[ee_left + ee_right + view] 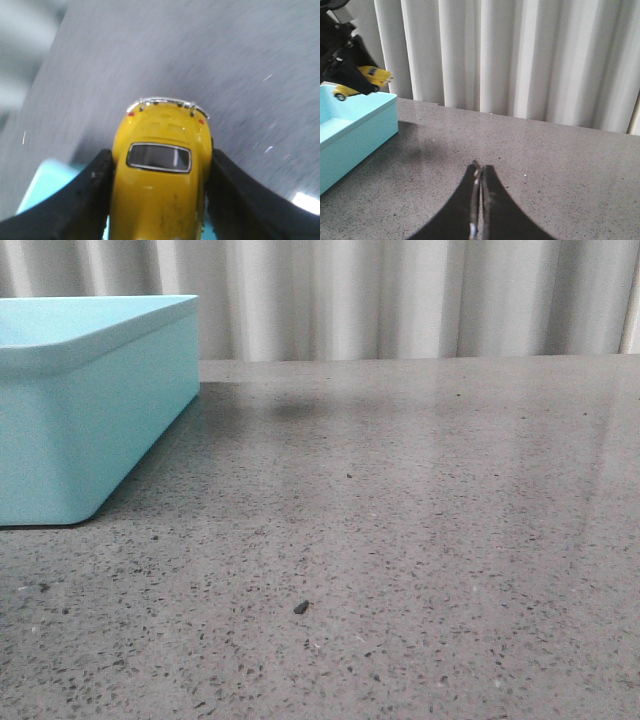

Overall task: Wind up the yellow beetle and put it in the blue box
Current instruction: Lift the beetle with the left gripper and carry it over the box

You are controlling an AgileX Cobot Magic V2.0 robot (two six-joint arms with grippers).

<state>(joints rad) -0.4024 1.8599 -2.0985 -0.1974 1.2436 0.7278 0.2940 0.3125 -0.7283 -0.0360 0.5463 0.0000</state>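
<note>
The left gripper [160, 195] is clamped on the yellow beetle [161, 170], one black finger [80, 200] pressed to each flank of the car, whose chrome bumper points away from the wrist. In the right wrist view that same left gripper [347, 65] hangs in the air above the blue box [355, 130], over its rim, car in its jaws. The right gripper [479, 200] is closed with nothing between its fingers, held above the desk [545, 165], well apart from the blue box.

blue box [95, 400] blocking table [400, 540] left edge – open grey surface elsewhere
</note>
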